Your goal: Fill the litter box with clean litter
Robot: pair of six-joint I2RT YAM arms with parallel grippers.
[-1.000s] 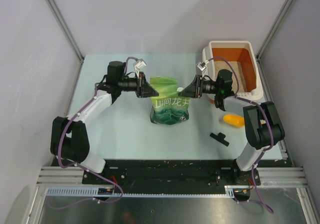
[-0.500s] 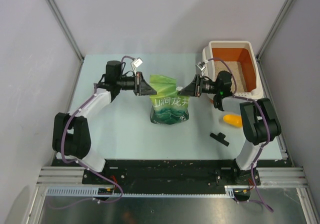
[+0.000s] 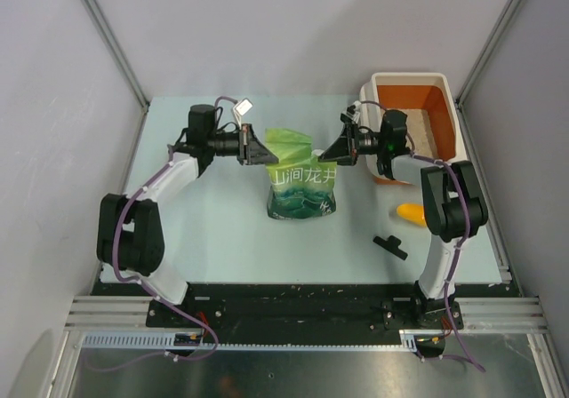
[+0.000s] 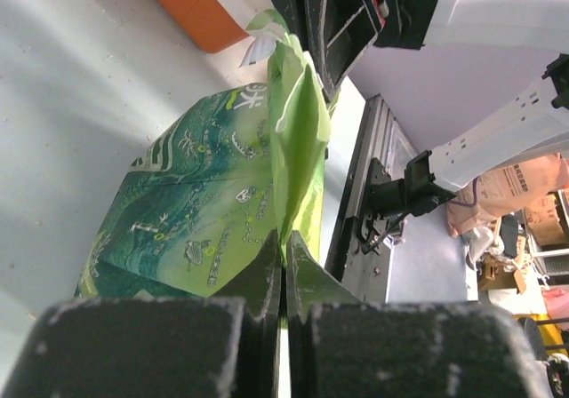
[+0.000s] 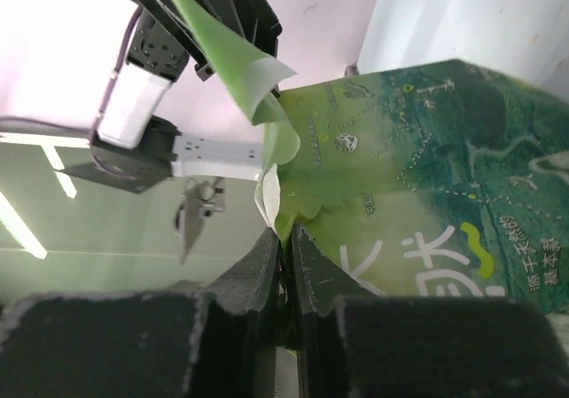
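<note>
My left pincer point(image 3: 266, 155) and right pincer point(image 3: 325, 157) each pinch a top corner of the green printed plastic pouch point(image 3: 302, 194), which I judge floppy and bottom-heavy.

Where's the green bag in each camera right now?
Top: bag upright mid-table, left of the litter box.
Left wrist: centre-left, lying sideways in frame.
Right wrist: right half of frame.
Shared landmark: its pale-green top flap.
</note>
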